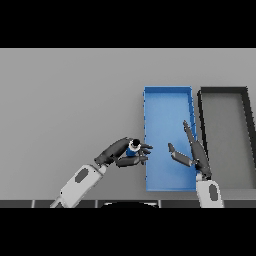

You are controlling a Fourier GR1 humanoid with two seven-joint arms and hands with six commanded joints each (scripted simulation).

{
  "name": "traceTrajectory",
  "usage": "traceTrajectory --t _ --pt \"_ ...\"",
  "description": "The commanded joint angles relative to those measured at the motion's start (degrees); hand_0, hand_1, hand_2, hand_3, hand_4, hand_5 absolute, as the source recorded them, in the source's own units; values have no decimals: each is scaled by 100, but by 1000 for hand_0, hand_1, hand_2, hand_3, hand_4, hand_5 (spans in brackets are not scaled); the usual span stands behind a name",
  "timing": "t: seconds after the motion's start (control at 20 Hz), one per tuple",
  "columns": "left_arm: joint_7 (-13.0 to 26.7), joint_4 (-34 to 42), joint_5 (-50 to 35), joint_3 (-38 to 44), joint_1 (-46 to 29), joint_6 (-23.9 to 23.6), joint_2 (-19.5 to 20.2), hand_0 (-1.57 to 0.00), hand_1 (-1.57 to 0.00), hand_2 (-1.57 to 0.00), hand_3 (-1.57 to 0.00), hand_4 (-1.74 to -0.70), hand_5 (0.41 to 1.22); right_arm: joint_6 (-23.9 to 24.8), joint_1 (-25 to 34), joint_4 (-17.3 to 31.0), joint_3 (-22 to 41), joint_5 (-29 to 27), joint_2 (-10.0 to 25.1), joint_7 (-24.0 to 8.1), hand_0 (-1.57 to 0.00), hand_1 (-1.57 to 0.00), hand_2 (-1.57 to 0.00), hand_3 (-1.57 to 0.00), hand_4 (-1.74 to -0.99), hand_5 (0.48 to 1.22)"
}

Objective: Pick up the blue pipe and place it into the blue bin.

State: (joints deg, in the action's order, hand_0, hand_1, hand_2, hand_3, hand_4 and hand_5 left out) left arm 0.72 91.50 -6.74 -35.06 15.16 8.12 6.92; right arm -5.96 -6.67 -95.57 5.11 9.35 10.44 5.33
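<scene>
The left hand [116,152] has its fingers curled round the pipe [133,148], holding it just beside the bin's [167,91] left wall, so pickup looks done. Moving it over the wall and releasing remain. The right hand [192,154] hovers over the bin, fingers straight.

No text, label, brand, number or sign can be read on anything in the head view.

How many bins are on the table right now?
2: the blue bin at centre-right, under the open right robot hand, and a black bin beside it on its right.
</scene>
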Motion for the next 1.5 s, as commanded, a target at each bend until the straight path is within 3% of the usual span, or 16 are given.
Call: traceTrajectory --t 0.0,0.1,0.2,0.3,0.4,0.55,0.75,1.05,1.3,1.45 --pt "9 -7 33 -23 -21 -29 -20 -1568 -1568 -1569 -1441 -1729 1219 -17 13 -18 -13 -23 20 -13 1 1 1 1 -1269 688" --pt "-38 -23 0 29 -11 -11 12 -1569 -1569 -1570 -1442 -1730 1219 -64 -38 -120 -33 -57 95 1 1 1 1 1 -1255 688" --pt "-85 -55 30 34 17 3 24 -1570 -1570 -1570 -1442 -1730 1220 -30 53 -122 -25 -54 57 -191 1 1 1 1 -1243 687" --pt "-125 -129 33 64 53 17 4 -1570 -1570 -1570 -1440 -1730 1220 -88 9 -169 -51 -137 84 -28 1 1 1 1 -1213 684" --pt "-135 -33 -61 98 34 70 75 -1571 -1571 -1571 -1441 -1730 1221 -583 12 -414 -125 -840 131 152 1 1 1 1 -1225 647" --pt "-114 -12 -90 92 24 92 87 -1571 -1571 -1571 -1442 -1731 1221 -1266 359 -799 -220 -1989 426 -472 1 1 1 1 -1254 554" --pt "-103 3 -44 66 74 106 110 -1571 -1571 -1571 -1444 -1731 1221 -1972 762 -1485 -6 -3239 951 -1348 1 1 1 1 -1326 507" --pt "-11 1 -29 95 114 86 155 -1571 -1571 -1571 -1440 -1730 1221 -2394 1787 -1908 521 -3867 1323 -2075 1 1 1 1 -1335 490" --pt "-78 -13 -44 83 224 156 120 -1571 -1571 -1571 -1444 -1728 1221 -2523 2541 -1830 1037 -3720 1080 -2430 1 1 1 1 -1307 497" --pt "-218 -103 -54 83 199 247 88 -1571 -1571 -1571 -1506 -1593 1221 -2611 2926 -1625 1259 -3564 881 -2530 1 1 1 1 -1256 517"
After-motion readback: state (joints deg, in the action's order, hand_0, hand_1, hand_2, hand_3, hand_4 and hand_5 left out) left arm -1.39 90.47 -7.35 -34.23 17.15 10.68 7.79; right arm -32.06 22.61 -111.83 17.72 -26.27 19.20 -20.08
